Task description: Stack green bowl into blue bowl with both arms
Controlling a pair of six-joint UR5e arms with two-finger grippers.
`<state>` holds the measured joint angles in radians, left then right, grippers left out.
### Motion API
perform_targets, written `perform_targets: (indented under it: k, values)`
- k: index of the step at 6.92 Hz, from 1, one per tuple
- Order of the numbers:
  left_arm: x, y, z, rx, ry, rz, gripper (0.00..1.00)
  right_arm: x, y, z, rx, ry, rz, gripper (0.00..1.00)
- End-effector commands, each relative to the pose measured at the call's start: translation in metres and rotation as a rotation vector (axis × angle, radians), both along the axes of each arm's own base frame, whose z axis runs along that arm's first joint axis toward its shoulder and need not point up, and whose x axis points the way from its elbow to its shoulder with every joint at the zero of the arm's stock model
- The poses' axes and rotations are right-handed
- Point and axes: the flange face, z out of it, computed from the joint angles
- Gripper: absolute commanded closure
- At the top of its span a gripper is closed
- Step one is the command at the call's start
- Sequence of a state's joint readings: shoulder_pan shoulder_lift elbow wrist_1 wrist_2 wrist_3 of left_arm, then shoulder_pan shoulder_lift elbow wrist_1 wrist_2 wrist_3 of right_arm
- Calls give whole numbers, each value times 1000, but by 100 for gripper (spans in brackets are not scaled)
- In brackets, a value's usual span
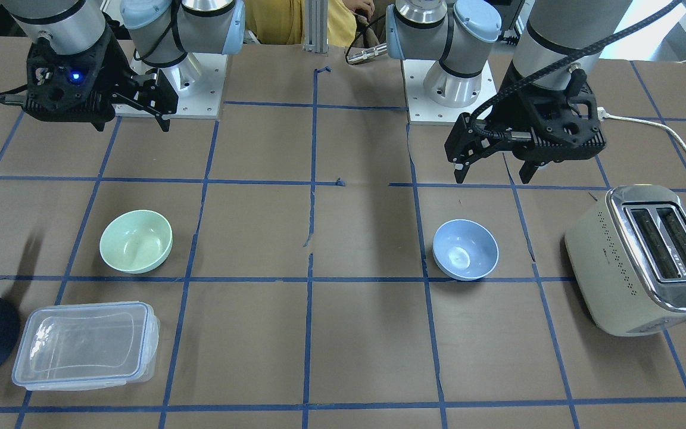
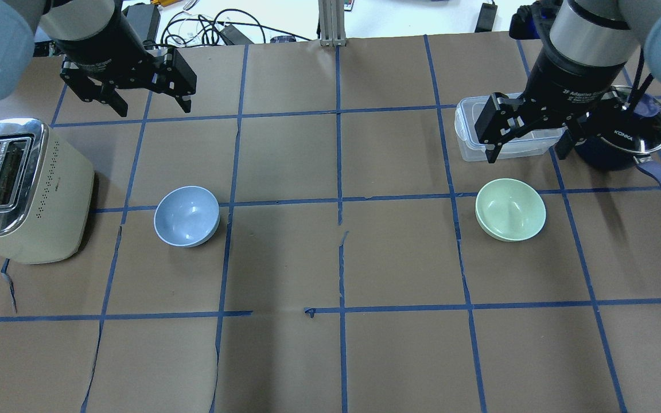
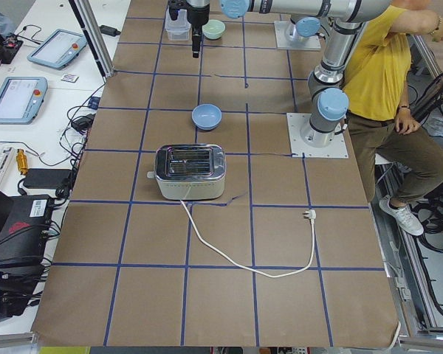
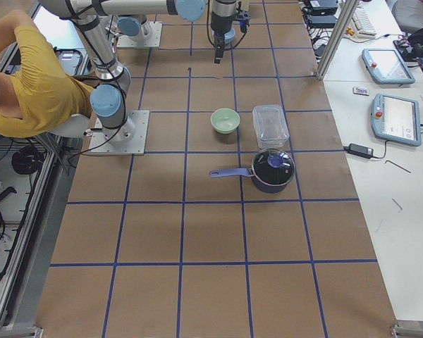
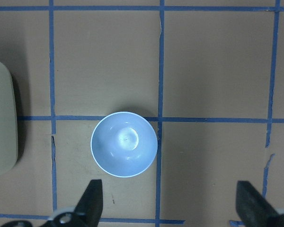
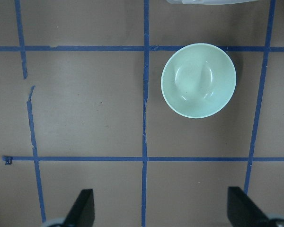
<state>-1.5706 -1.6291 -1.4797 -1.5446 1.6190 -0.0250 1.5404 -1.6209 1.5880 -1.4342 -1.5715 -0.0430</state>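
The pale green bowl [image 2: 510, 209] stands upright and empty on the table's right half; it also shows in the front view [image 1: 136, 241] and the right wrist view [image 6: 198, 80]. The light blue bowl [image 2: 186, 215] stands upright and empty on the left half, also seen in the front view [image 1: 465, 249] and the left wrist view [image 5: 124, 144]. My left gripper [image 2: 152, 108] hangs open and empty, high above the table beyond the blue bowl. My right gripper [image 2: 527, 156] hangs open and empty, high over the table just beyond the green bowl.
A cream toaster [image 2: 23, 189] stands left of the blue bowl, its cord trailing off [image 3: 244, 258]. A clear lidded container [image 2: 471, 143] and a dark navy saucepan [image 2: 623, 137] sit beyond the green bowl. A person in yellow [image 3: 384, 66] sits behind the robot's bases.
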Motion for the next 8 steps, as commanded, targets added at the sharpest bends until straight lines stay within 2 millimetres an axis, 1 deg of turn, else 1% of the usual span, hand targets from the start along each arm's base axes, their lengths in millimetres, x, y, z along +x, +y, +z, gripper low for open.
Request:
perform_targets:
  k: [1,3,5,7,8]
  values:
    - [-1,0,-1,0,1,2,0,0,0,-2,2,-3,-4,0]
    - [-1,1,2,-6,-1,1,0,1,1,-4,13,-8,-4,0]
    - [-1,0,0,1,-1,-5,0,1,0,-3,5,-8,-6,0]
    - [-1,1,2,-4,-1,-5,0,1,1,-15,23,-8,-9,0]
    - [-1,2,3,-5,-4,-5,0,0,2,-16,27,-5,-9,0]
